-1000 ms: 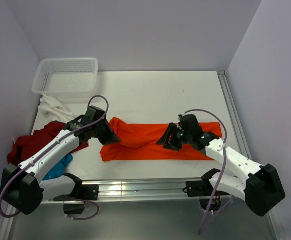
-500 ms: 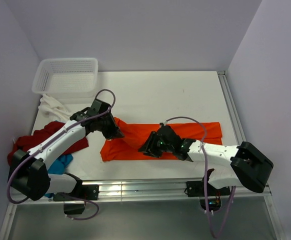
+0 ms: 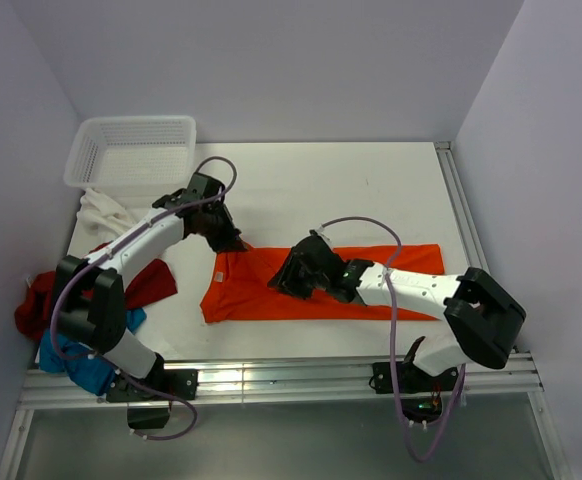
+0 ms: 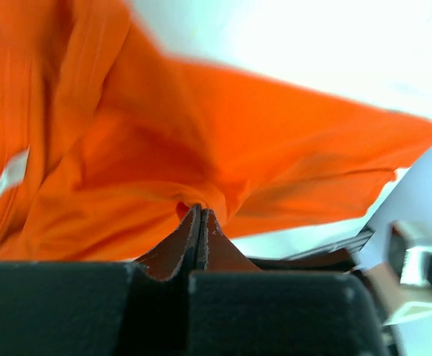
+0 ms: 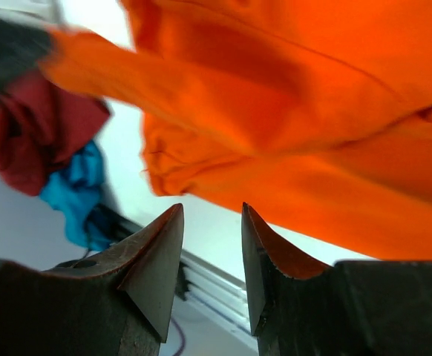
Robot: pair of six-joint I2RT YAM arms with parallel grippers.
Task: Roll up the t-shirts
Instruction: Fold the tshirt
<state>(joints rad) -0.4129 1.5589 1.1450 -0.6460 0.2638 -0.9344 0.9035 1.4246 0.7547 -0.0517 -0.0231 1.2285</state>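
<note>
Orange t-shirt (image 3: 246, 295) edge pinched in left claw (image 4: 199, 211); right claw (image 5: 212, 222) gapes.

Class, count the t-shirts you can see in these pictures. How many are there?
4: the orange shirt spread out in the middle; the red shirt at the left; the blue shirt just nearer than it; the white shirt crumpled beside the basket. The heap may hide more.
</note>
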